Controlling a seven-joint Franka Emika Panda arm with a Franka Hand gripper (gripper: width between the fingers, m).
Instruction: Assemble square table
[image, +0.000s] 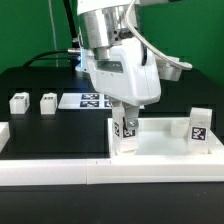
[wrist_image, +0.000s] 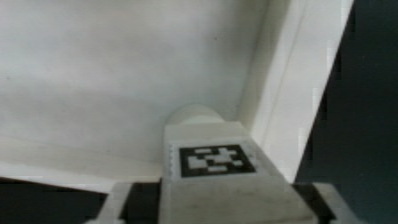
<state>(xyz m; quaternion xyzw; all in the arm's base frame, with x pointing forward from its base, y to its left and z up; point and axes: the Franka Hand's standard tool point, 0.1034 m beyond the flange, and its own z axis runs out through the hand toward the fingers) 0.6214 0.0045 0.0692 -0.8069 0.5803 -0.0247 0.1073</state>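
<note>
White plastic leg block (image: 125, 130) is clamped in the gripper (image: 124, 116), upright, its tag facing the exterior cam. Jaws are set narrow and closed on the block's sides. The wrist view shows a grey finger (wrist_image: 125, 206) on either side of it.

The block's lower end is at a corner of the tabletop (image: 160, 150), on the exterior view's left and right by the front rail (image: 60, 172). Can't tell whether it's touching the tray floor or sitting just above it. The wrist view puts the block inside the tray, just beside the raised rim (wrist_image: 290, 80).

The tabletop lies flat by the desk's (image: 50, 135) front edge, toward the exterior view's right, w/ the front rail running along that edge.

The second leg (image: 198, 124) stands upright on the tabletop at its front edge, near the corner on the exterior view's right, well apart from the held one.

The third leg (image: 18, 101) and fourth leg (image: 48, 101) sit side by side but apart on the bare desk, toward the back on the exterior view's left. The marker board (image: 90, 99) lies flat just beside the fourth leg, behind the tabletop's corner.
</note>
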